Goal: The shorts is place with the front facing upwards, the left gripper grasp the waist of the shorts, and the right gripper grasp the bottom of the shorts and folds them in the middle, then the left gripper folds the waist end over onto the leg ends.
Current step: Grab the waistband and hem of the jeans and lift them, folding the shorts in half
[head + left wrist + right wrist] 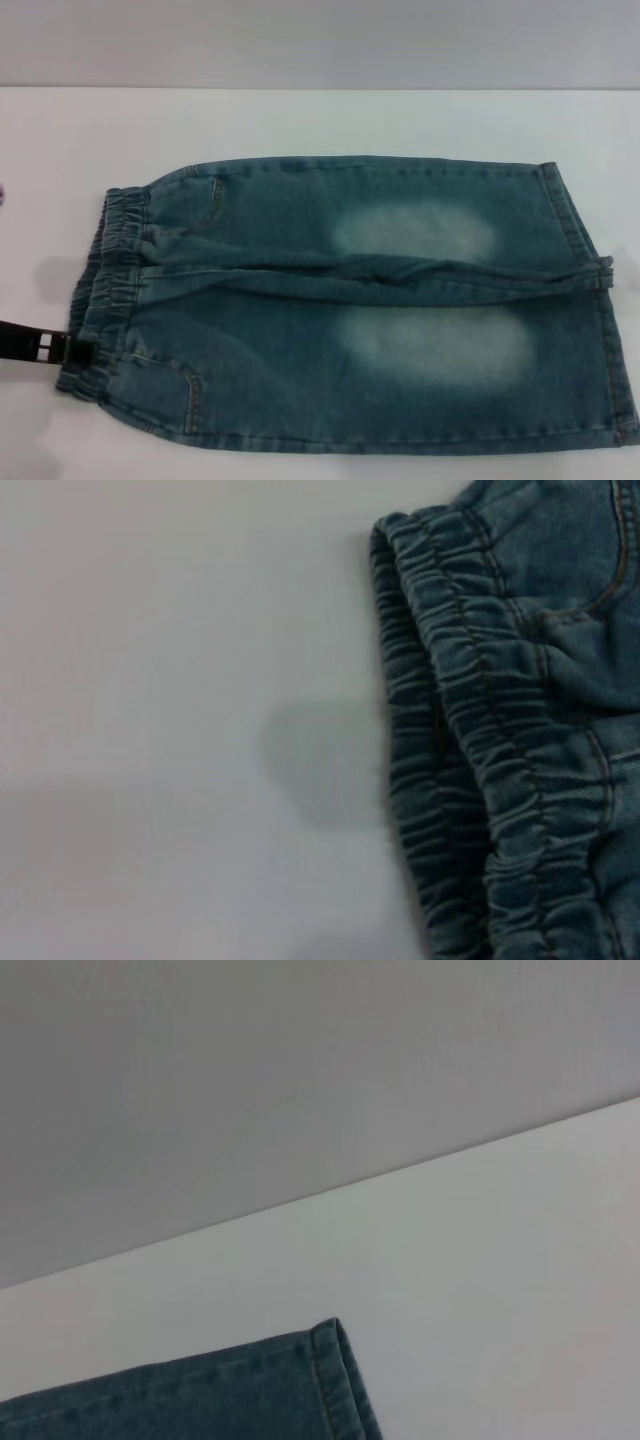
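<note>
Reaching in from the nine o'clock edge of the head view, the left gripper (62, 349) is sitting right at the gathered waistband (110, 290); only a dark stub of it is showing, so I cannot tell how far its fingers are parted or whether they are pinching any cloth. The right gripper is not showing in any view, though its wrist camera is looking at one hem corner (335, 1375).

Judging the risks: the elastic band is lying doubled in thick ridges, so a shallow bite is likely to be catching one layer only and letting the rest sag. A raised ridge of bunched denim is running along the middle, and that could be skewing the fold.

The shorts (360, 310) are lying flat, front up, across the middle of the white table (320, 120), waist toward nine o'clock, the leg ends (590, 290) toward three o'clock, with pale patches fading both thighs.
</note>
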You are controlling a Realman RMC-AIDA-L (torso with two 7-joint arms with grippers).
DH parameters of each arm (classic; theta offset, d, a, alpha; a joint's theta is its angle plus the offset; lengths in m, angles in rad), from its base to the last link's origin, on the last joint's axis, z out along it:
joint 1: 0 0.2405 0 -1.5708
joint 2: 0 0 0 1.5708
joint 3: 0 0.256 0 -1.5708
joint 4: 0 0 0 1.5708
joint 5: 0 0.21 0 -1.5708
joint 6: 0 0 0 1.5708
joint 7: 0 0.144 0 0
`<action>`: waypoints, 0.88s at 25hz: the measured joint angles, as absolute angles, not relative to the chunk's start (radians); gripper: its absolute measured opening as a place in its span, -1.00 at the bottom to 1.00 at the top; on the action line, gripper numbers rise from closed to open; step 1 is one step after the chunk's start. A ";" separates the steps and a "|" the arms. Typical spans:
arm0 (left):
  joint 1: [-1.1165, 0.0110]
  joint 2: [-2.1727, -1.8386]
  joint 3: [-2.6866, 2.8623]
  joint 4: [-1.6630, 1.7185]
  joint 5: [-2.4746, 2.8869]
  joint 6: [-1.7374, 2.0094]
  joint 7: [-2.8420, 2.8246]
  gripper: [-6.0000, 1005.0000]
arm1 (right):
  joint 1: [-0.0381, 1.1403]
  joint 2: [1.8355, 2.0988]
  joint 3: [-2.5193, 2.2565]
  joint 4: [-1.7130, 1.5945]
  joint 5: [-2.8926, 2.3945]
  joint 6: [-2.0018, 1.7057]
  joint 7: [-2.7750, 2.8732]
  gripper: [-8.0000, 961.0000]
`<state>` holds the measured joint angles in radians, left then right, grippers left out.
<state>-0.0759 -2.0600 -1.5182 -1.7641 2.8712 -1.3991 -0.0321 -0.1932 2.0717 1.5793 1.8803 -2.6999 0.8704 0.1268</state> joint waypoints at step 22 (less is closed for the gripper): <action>-0.141 -2.061 -1.420 -1.773 2.873 -1.491 -0.165 0.35 | -0.133 2.069 1.623 1.832 -2.720 0.872 0.070 0.50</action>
